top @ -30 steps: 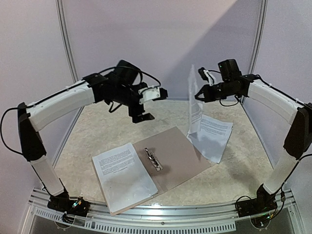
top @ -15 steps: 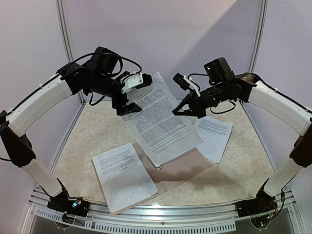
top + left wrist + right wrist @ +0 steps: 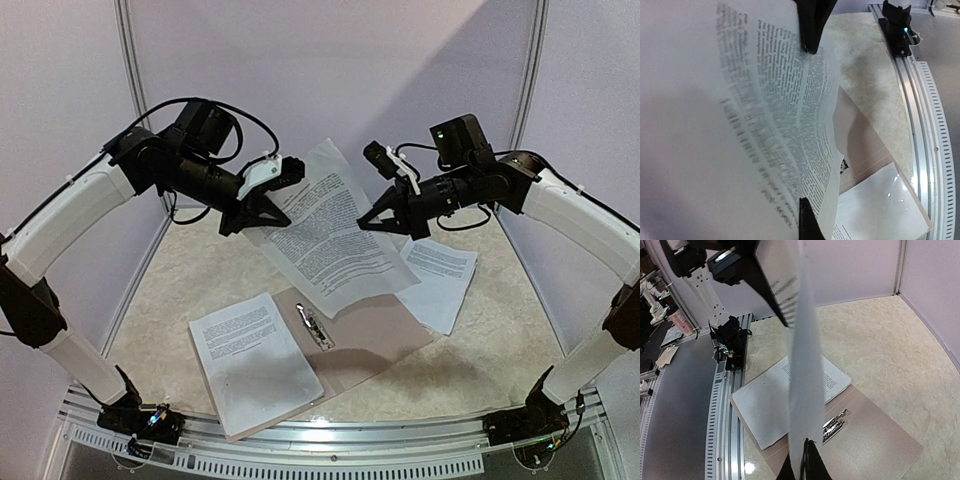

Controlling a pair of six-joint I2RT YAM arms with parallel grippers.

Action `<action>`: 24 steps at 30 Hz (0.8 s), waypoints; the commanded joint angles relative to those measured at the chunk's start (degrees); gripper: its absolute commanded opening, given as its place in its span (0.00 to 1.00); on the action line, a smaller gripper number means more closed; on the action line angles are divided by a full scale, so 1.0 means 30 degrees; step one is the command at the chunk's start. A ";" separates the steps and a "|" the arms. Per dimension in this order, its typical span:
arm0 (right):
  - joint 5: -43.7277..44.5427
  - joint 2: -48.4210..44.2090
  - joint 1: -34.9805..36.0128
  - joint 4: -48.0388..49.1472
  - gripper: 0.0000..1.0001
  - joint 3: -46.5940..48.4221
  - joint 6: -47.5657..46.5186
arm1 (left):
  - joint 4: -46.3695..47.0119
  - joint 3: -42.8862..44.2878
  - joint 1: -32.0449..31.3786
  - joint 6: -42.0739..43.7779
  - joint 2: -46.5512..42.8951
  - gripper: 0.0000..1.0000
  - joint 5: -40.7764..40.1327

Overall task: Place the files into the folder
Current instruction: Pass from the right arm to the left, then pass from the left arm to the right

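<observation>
Folder (image 3: 380,320) open; files (image 3: 255,360) on left leaf; sheet (image 3: 330,240) above.

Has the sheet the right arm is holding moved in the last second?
Yes. The held sheet swung left, from above the loose sheet to over the folder, and both the left end effector and right end effector now pinch it.

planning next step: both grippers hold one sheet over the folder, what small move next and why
Probably lower the sheet toward the stack on the folder: the left gripper and right gripper each pinch an edge, with the sheet hanging in the air above it.
</observation>
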 commanded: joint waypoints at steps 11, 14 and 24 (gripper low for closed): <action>0.1987 -0.0716 -0.0050 0.6390 0.30 -0.3713 0.2582 | -0.0485 -0.0650 0.0046 -0.0227 -0.0327 0.00 0.1609; 0.1204 -0.0105 -0.0058 0.5451 0.00 -0.3168 0.2943 | -0.0257 -0.1030 0.0161 -0.0373 -0.0500 0.34 0.1295; 0.1023 0.6426 -0.4092 -0.3578 0.00 0.0552 0.6583 | 0.0766 -0.3669 0.3602 -0.0467 -0.1315 1.00 -0.5569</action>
